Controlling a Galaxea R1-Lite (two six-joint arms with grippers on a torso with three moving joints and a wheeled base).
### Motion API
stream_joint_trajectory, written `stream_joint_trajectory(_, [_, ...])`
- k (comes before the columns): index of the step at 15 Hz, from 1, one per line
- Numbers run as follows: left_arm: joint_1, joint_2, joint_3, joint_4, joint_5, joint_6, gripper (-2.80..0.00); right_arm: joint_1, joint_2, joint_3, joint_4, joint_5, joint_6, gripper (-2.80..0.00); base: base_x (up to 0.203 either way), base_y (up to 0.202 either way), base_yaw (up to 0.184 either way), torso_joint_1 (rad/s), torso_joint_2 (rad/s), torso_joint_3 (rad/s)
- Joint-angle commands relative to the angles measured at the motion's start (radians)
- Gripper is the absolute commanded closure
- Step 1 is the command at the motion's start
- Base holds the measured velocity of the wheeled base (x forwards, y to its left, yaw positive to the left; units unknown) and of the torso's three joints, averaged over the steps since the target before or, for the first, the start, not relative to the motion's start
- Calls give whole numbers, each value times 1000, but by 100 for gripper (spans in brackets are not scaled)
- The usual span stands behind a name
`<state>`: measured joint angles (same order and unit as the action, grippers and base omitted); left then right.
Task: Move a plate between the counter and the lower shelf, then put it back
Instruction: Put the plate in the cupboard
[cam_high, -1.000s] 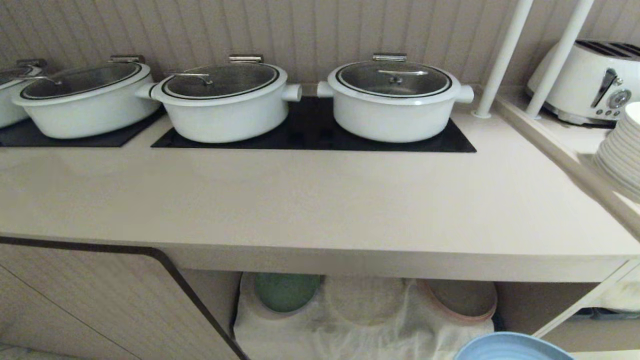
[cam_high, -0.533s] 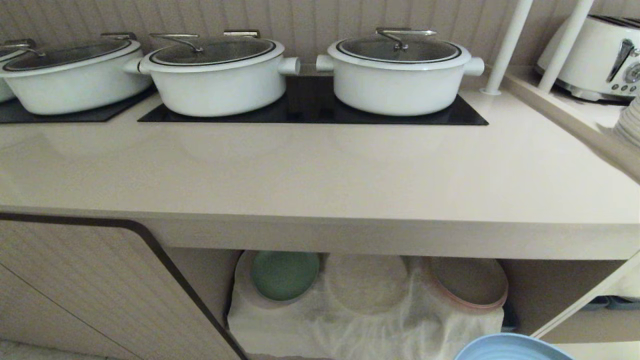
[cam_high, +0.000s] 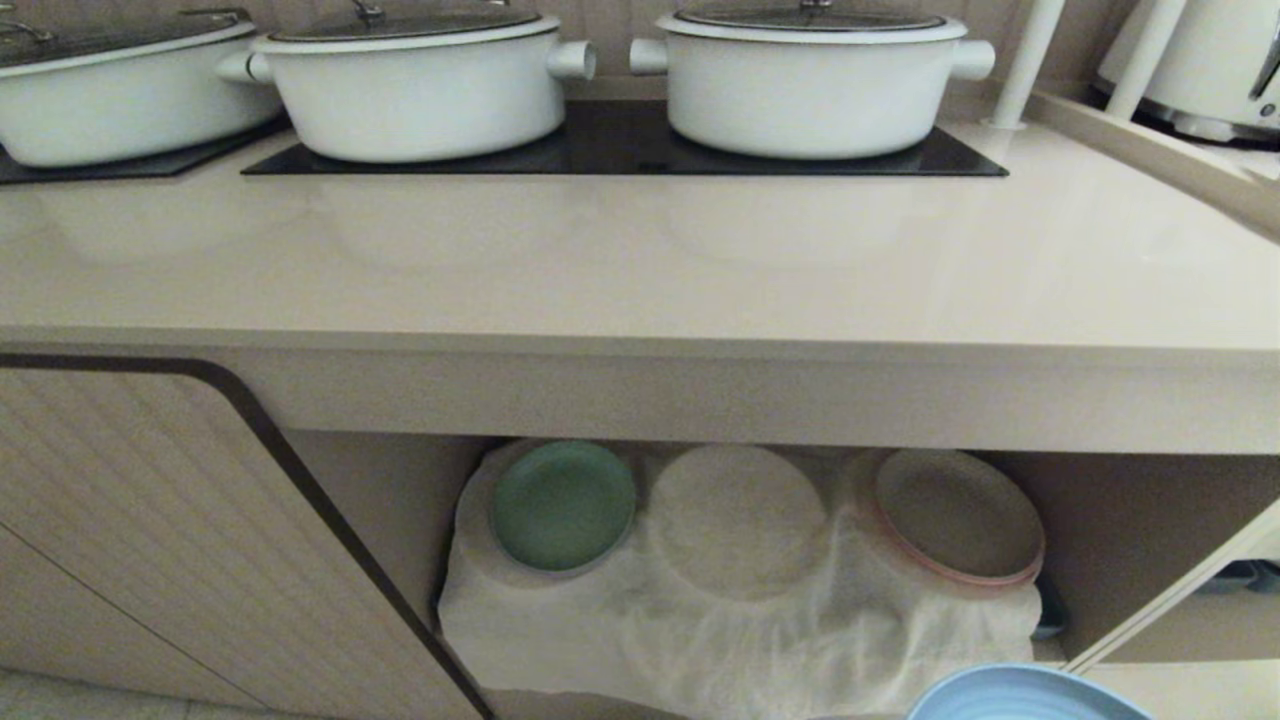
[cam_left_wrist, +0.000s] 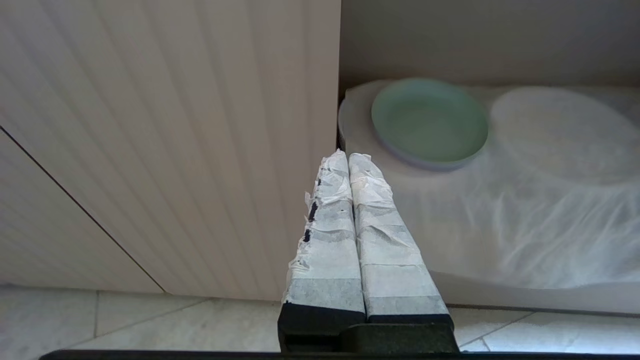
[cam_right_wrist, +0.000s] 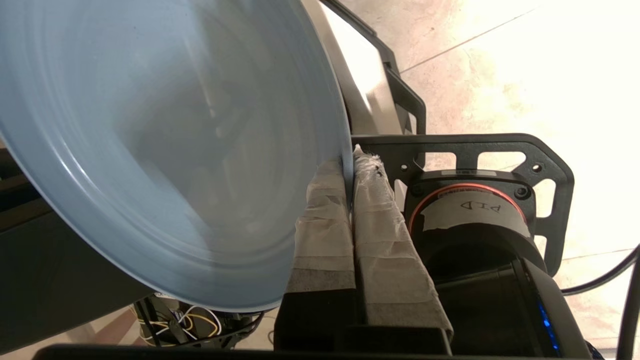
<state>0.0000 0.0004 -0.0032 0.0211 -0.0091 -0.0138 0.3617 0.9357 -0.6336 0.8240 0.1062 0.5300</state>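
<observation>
The light-blue plate (cam_high: 1025, 695) shows only as an arc at the bottom right of the head view, below and in front of the counter (cam_high: 640, 270). In the right wrist view my right gripper (cam_right_wrist: 349, 162) is shut on the rim of the plate (cam_right_wrist: 165, 145), which is roughly level. The lower shelf (cam_high: 400, 500) lies under the counter, with a rumpled white cloth (cam_high: 740, 620) over round humps. My left gripper (cam_left_wrist: 348, 156) is shut on nothing, parked low before the ribbed cabinet door (cam_left_wrist: 175, 140), left of the shelf.
Three white lidded pots (cam_high: 810, 80) stand on black hob panels (cam_high: 620, 150). On the cloth rest a green plate (cam_high: 562, 505) and a beige pink-edged plate (cam_high: 958, 518). A raised side ledge (cam_high: 1170, 160) with white posts and a toaster runs along the right.
The whole head view has dropped: the pots and counter slid up the picture and more of the lower shelf shows. The blue plate stays in the same bottom-right corner.
</observation>
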Motion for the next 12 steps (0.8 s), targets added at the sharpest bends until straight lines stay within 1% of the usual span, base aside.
stream_joint_trajectory(1, [0,0,0,0,0,-1,0,0,0,2,4,1,4,0,0,0,0,-187,470,287])
stream_joint_trajectory(8, [0,0,0,0,0,0,0,0,2,3,4,1,4,0,0,0,0,-167,464,293])
stream_joint_trajectory(11, [0,0,0,0,0,0,0,0,0,2,4,1,2,0,0,0,0,-126,439,314])
stream_joint_trajectory(12, [0,0,0,0,0,0,0,0,0,0,4,1,2,0,0,0,0,-70,261,192])
